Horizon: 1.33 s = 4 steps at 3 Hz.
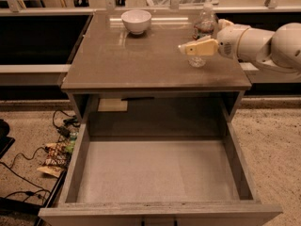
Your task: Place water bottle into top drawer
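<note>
- The water bottle [205, 22] is found upright at the right front of the tabletop [122, 65], not yet lifted.
- The top drawer [155, 171] is pulled out below the tabletop's front edge, judged ready to receive the bottle.
- The gripper [188, 48] is held low over the tabletop's right half, just in front of the bottle. It is wide open.
- The arm is extended level across the tabletop's right edge and pointed left, judged an approach pose.
</note>
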### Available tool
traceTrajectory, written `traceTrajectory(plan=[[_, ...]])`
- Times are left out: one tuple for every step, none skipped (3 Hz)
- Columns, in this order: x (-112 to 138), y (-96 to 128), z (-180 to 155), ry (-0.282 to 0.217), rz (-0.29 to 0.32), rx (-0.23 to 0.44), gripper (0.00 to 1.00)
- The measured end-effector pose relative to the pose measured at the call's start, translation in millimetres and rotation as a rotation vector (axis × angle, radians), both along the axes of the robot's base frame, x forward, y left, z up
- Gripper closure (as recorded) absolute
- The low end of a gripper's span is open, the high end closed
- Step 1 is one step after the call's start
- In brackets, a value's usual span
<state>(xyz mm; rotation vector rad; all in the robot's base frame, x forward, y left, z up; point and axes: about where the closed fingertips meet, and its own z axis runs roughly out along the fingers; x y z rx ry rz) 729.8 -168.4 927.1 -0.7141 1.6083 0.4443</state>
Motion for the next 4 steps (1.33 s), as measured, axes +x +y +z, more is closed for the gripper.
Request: traceTrajectory(plan=[[14.2,7.2,-6.4,-0.005,-0.003,0.036,0.25],[29.0,6.2,-9.3,-0.026,-0.013,0.094,0.49],[28.9,9.4,-9.9,-0.024,-0.008,0.093,0.72],[29.4,12.4,-10.2,-0.024,-0.004,0.094,0.95]])
